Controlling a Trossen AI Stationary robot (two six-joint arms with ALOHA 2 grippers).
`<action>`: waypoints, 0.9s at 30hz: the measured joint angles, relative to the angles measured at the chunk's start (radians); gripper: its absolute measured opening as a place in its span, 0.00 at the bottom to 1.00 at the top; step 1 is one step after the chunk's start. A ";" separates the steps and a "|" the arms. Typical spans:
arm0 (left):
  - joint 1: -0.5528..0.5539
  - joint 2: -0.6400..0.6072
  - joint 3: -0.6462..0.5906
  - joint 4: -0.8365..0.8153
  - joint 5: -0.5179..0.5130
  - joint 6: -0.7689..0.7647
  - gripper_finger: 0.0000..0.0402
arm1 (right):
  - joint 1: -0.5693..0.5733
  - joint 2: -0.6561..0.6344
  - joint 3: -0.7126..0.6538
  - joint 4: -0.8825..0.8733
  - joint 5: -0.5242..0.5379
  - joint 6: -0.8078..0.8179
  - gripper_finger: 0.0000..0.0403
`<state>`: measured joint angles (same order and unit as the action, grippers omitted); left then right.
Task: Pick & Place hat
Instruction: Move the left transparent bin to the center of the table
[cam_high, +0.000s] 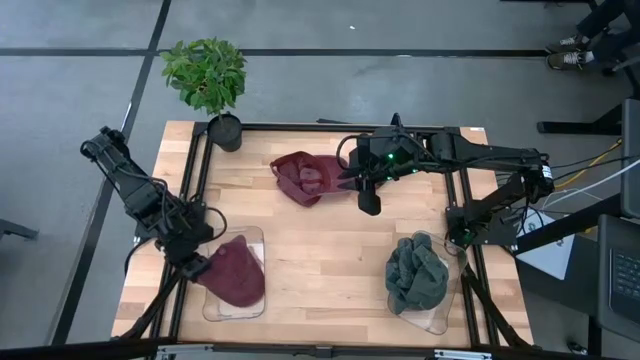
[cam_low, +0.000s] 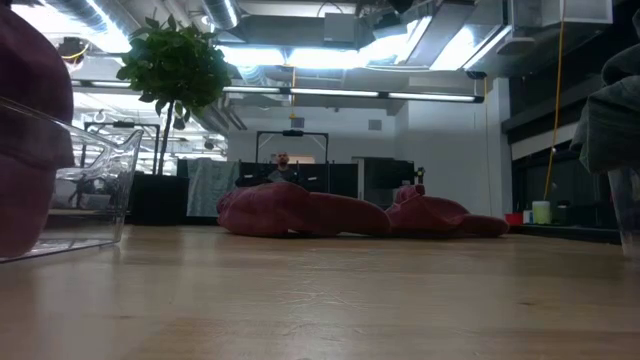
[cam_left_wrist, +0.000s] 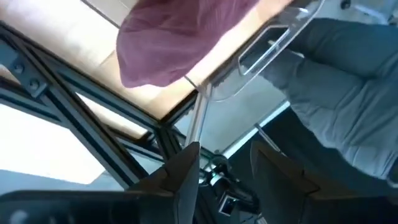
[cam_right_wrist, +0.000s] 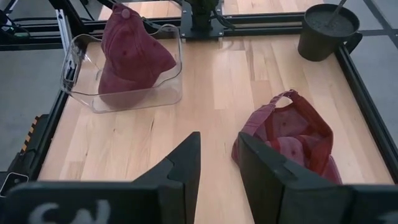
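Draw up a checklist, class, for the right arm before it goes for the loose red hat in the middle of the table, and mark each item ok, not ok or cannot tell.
1. Loose red hat lies free on the table, in no tray: ok.
2. Right gripper is beside that hat, holding nothing: ok.
3. Its fingers stand apart in the right wrist view: ok.
4. Left tray has room: not ok, a maroon hat fills it.
5. Right tray has room: not ok, a grey hat fills it.
6. Left gripper clear of the loose hat: ok.
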<state>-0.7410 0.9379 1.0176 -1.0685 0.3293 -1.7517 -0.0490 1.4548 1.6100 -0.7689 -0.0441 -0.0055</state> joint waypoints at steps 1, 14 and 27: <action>-0.004 0.000 0.000 0.003 0.000 0.010 0.34 | 0.000 0.000 0.000 0.000 0.000 0.000 0.26; -0.099 0.250 0.000 0.214 0.167 0.296 0.02 | 0.000 0.000 0.000 -0.014 0.000 0.000 0.26; -0.197 0.537 0.000 0.231 0.098 0.359 0.00 | 0.000 0.000 0.000 -0.014 0.052 0.000 0.26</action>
<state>-0.9379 1.4744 1.0176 -0.8375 0.4275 -1.3923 -0.0494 1.4548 1.6100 -0.7834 0.0082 -0.0051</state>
